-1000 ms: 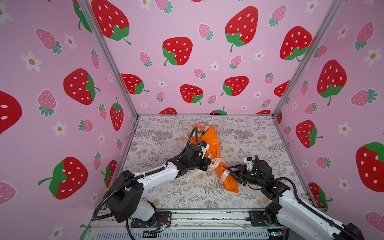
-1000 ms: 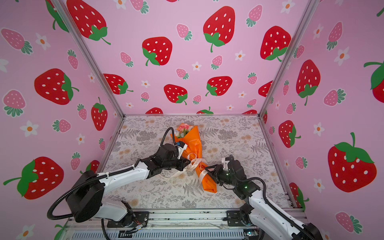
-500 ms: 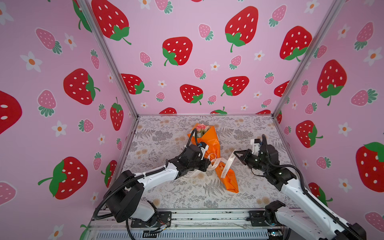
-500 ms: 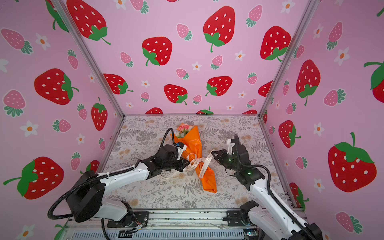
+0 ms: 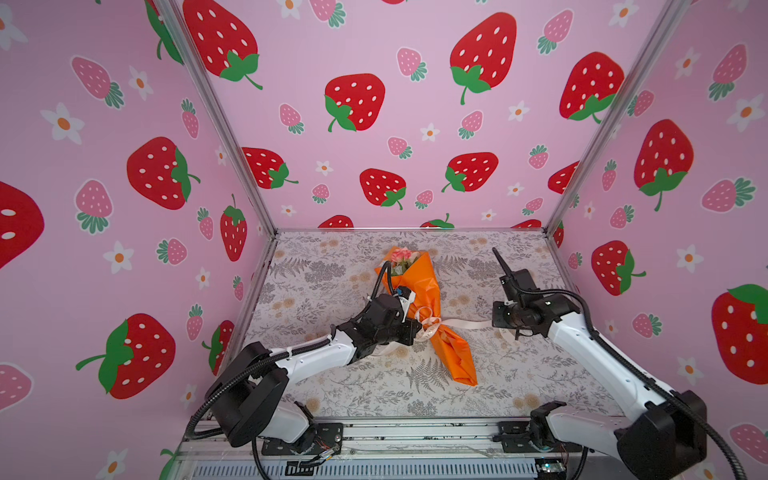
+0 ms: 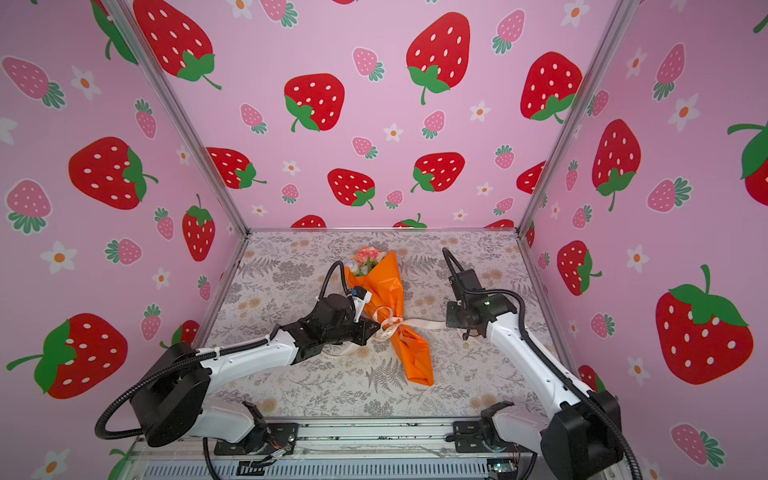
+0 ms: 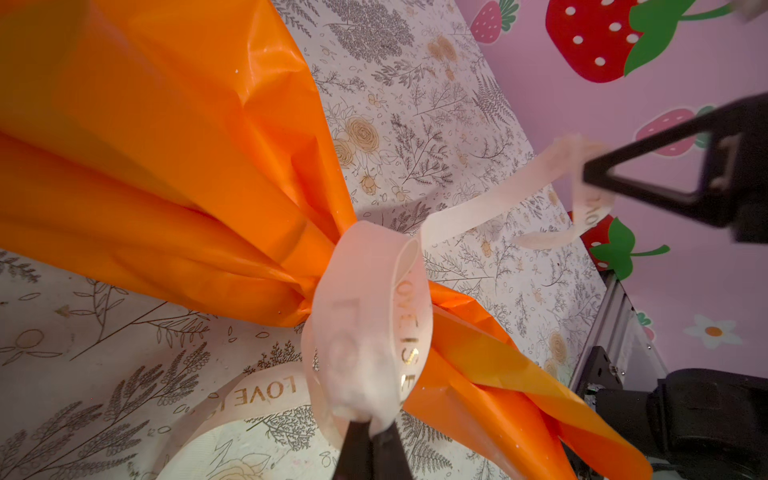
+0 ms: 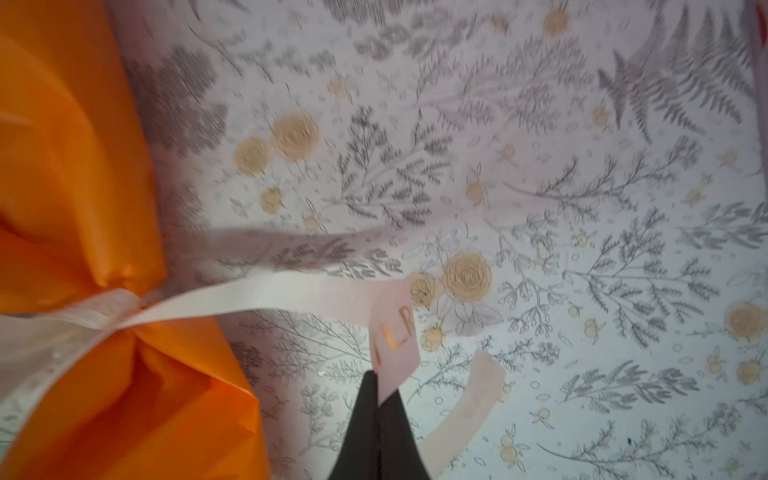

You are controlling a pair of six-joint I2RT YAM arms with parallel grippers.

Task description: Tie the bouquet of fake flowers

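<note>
I am gripping the ribbon (image 7: pixel 365 291) twice.
My left end effector (image 7: pixel 368 432) is clamping the loop, bouquet (image 5: pixel 402 257) just ahead; my right end effector (image 8: pixel 379 397) is pinching the tail.

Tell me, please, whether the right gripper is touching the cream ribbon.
Touching. The right wrist view shows the right gripper shut on the cream ribbon, with the ribbon's printed end pinched between its closed tips.

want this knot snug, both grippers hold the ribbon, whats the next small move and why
Probably draw the right gripper a little away from the bouquet of fake flowers while the left gripper pinches the ribbon loop. The ribbon tail runs nearly straight from the knot to the right gripper, yet that loop at the orange wrapping paper waist looks loose.
</note>
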